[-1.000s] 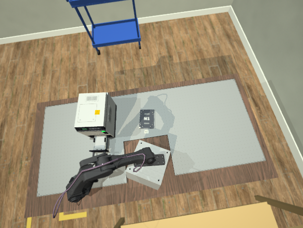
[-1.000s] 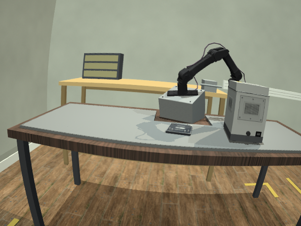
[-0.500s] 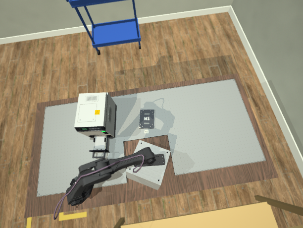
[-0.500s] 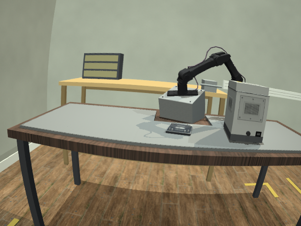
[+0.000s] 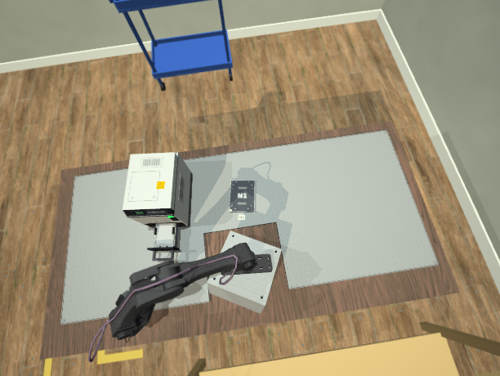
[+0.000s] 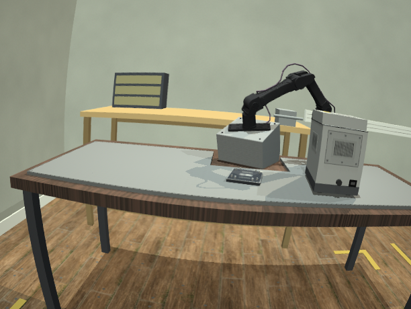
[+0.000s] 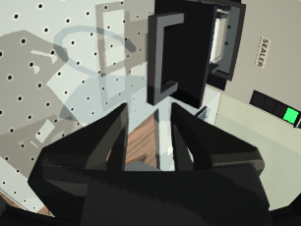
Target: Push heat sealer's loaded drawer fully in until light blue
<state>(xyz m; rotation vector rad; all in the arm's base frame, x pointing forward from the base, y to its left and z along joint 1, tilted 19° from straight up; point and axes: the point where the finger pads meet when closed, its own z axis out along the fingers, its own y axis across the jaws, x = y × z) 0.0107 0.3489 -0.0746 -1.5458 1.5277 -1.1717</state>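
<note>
Drawer (image 5: 163, 248) (image 7: 183, 54) juts from the heat sealer's (image 5: 151, 184) (image 6: 337, 151) (image 7: 266, 29) front, likely smooth-running but jolt-sensitive, best pressed gently mid-handle (image 5: 162, 256) (image 7: 156, 59), the parted, empty claw (image 7: 150, 110) beside it, the perforated mat (image 5: 347, 196) (image 6: 134, 164) (image 7: 30, 64) beneath the sealer, the blue cart (image 5: 192, 73) beyond its back.

Wood-edged table (image 5: 343, 278) (image 6: 215, 215) | grey perforated top | heat sealer (image 5: 151, 184) (image 6: 336, 151) | N1 plate (image 5: 242, 204) (image 6: 244, 177) | arm's grey base block (image 5: 245, 290) (image 6: 242, 151)

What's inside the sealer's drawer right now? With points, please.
In the top view, the drawer (image 5: 163, 248) (image 7: 182, 59) stands out of the sealer (image 5: 151, 184) (image 6: 336, 158) (image 7: 246, 29) with something pale in it. Its inner end is hidden inside the sealer; whether sheet and frame sit square, I cannot tell.
</note>
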